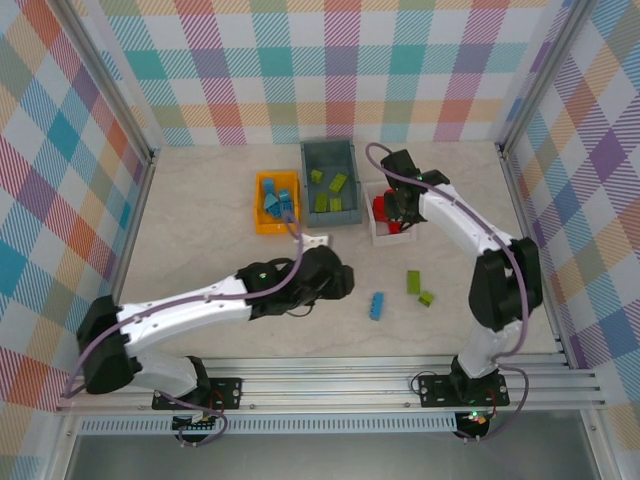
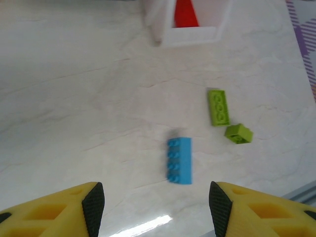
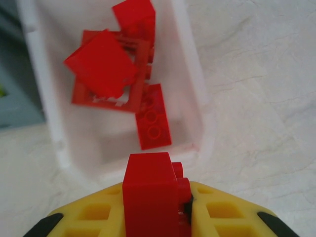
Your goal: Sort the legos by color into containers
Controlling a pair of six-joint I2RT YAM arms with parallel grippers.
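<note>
A light blue lego lies on the table just ahead of my open left gripper, between the lines of its fingers; from above this lego is right of that gripper. Two lime green legos lie to its right. My right gripper is shut on a red lego at the near end of the white container, which holds a red square frame and other red legos. The orange container holds blue legos, the grey-blue one green ones.
The three containers stand side by side at the middle back of the table. The table's metal front rail runs close in front of the loose legos. Checked walls enclose the table on three sides.
</note>
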